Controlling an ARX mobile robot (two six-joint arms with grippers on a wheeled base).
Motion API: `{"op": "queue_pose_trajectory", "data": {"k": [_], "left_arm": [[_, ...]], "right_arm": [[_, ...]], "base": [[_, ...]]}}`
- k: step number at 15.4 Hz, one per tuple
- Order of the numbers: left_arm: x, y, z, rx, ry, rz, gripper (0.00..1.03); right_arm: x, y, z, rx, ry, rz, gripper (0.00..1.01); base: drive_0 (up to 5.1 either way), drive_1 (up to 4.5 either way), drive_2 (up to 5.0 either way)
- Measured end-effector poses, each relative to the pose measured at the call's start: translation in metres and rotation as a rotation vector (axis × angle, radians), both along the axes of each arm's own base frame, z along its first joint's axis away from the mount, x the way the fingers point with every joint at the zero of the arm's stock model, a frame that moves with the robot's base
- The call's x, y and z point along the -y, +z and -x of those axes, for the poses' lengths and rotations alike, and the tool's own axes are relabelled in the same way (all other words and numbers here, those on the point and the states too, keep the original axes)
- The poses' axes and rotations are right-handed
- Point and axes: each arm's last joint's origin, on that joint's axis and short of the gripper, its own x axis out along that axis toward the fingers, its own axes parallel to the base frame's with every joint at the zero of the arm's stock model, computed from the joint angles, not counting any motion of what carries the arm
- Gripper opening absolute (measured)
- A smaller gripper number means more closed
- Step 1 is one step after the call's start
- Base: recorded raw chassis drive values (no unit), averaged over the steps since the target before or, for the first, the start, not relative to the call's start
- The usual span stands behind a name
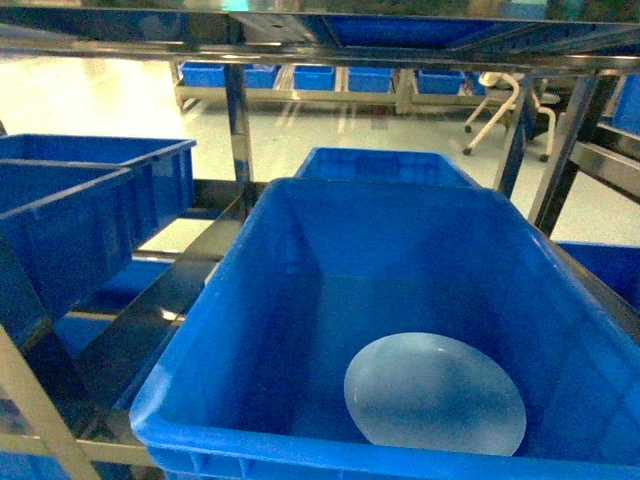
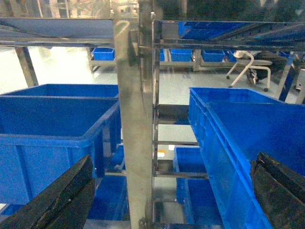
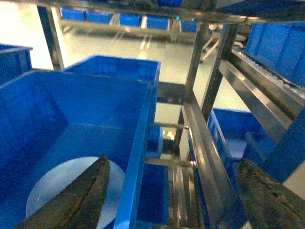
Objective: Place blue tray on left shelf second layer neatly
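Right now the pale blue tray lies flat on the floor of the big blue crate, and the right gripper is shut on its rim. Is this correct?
Not quite. The blue tray does lie flat on the floor of the big blue crate, but the right gripper is open and holds nothing; the right wrist view shows its fingers spread wide above the crate.

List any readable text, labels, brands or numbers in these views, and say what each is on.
None can be read in any view. The blue tray is smooth and unmarked, the big blue crate holding it shows bare walls, and the steel rack upright carries no label or sign.
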Motion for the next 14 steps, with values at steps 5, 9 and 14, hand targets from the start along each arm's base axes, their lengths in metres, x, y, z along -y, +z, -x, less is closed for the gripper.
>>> {"op": "queue_pose_trajectory", "data": {"k": [5,9,14], "left_arm": [[0.0,0.0,0.0,-0.002,0.0,0.0,0.98],[0.0,0.0,0.0,-0.001,-0.001,0.0,0.98],[0.0,0.0,0.0,-0.001,-0.001,0.0,0.98]], "right_arm": [[0.015,-0.002,0.019,0.12,0.019,-0.04,0.2],[0.023,-0.006,0.026,0.139,-0.006,-0.046,0.02],[0.023,-0.005,0.036,0.151,-0.006,-0.046,0.02]], "base": [[0.0,0.0,0.0],[0.0,0.0,0.0],[0.0,0.0,0.0]]}}
